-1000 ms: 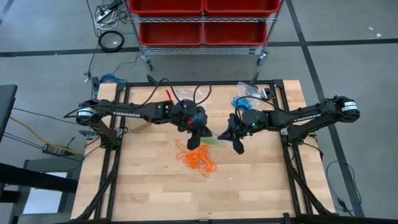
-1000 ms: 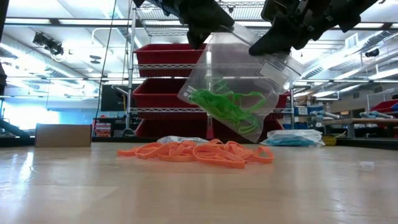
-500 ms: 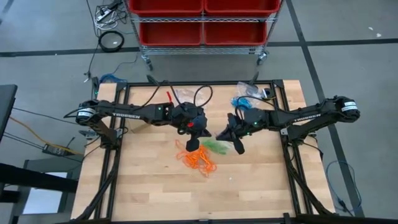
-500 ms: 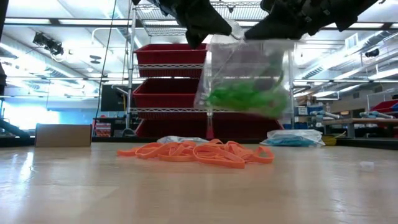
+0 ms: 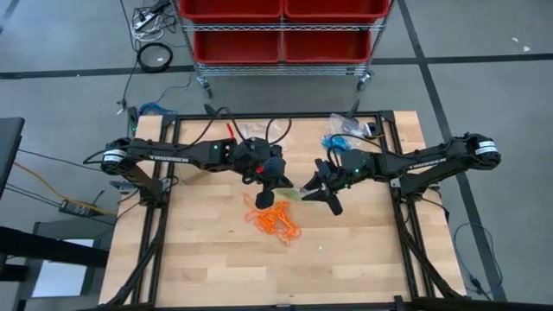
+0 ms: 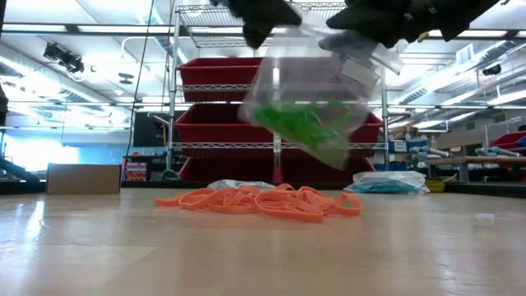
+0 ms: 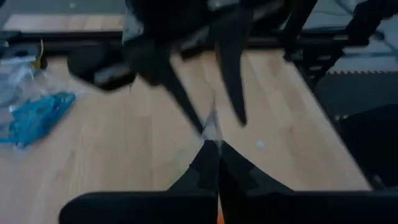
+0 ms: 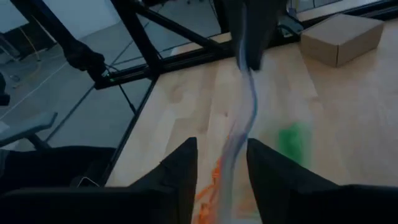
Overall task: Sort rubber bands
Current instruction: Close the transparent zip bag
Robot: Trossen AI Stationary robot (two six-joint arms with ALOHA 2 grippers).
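Left hand (image 5: 275, 178) pinched shut on clear plastic bag (image 6: 308, 90) of green rubber bands (image 6: 297, 125); right hand (image 5: 318, 191), fingers parted astride the bag's edge, at its 3 o'clock; orange rubber bands (image 5: 275, 219) at 6 o'clock below.

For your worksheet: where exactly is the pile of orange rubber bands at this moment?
In the high view the orange rubber bands lie on the wooden table near its middle, just below the left gripper; in the low view they rest under the hanging clear bag.

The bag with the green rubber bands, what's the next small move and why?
Probably close the right gripper on the clear bag. Its fingers stand open around the bag's edge, while the left gripper is shut on the bag, holding it and the green rubber bands above the orange rubber bands.
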